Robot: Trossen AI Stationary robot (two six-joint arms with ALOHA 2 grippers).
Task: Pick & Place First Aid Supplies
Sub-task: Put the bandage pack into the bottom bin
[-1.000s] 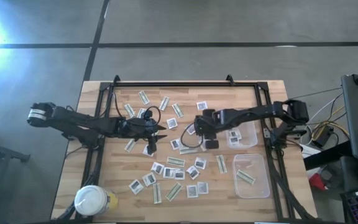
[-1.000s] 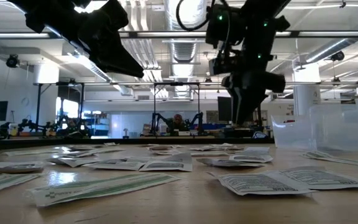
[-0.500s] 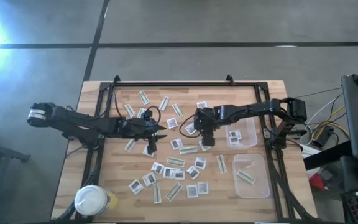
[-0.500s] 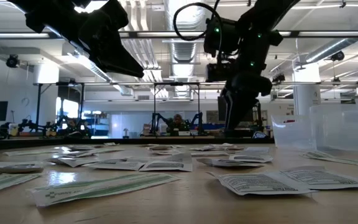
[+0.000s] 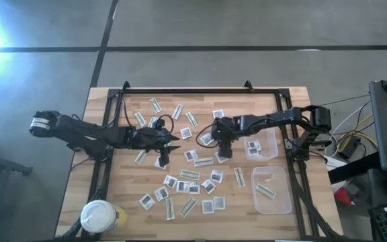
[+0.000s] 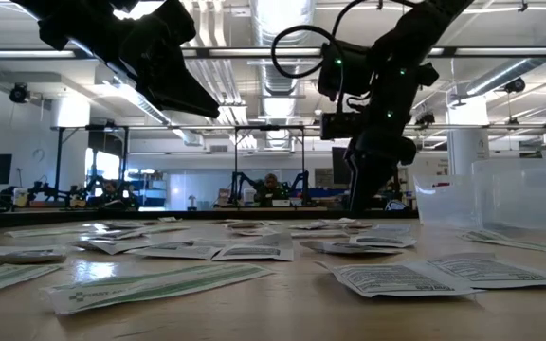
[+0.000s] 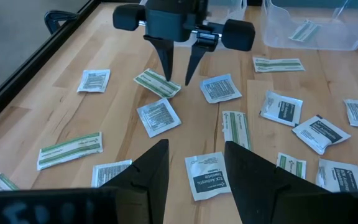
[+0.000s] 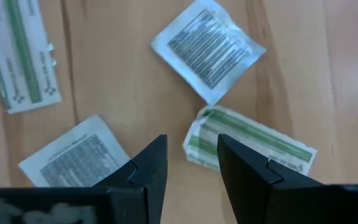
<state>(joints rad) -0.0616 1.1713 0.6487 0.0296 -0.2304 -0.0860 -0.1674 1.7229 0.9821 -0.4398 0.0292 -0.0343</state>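
A: What's just changed on your side?

B: I'm bringing the right end effector [image 5: 222, 153] down. A second ago it was riding higher and nearer the clear tubs; now it's sitting low over the scattered packets in the middle of the surface [image 5: 113, 195]. Its fingers are standing apart with nothing between them, and they've widened a touch during the descent.

A: Which packet are you going for?

B: I'm lining up on a crumpled green-and-white strip [image 8: 247, 144]. In the right wrist view it's lying just ahead of the fingertips, partly behind one of them. A square white packet [image 8: 207, 49] is lying farther ahead, touching or nearly touching the strip, and another square packet [image 8: 73, 158] is sitting off beside the other finger.

A: And the left arm?

B: I'm keeping the left end effector [image 5: 165, 149] hovering where it was, fingers parted and empty, well above the surface. From its wrist camera I'm watching the right end effector's tips pointing down at that same strip [image 7: 158, 83].

A: So where does that leave the task?

B: I'm judging this as the approach to a grasp, not yet a pick. Most supplies are still lying loose around both end effectors; only one strip is in the near tub [image 5: 284, 202] and a packet or two in the far tub [image 5: 271, 138], both beyond the right end effector toward its arm's base. I'm minding that neighbouring square packet, which could get dragged along.
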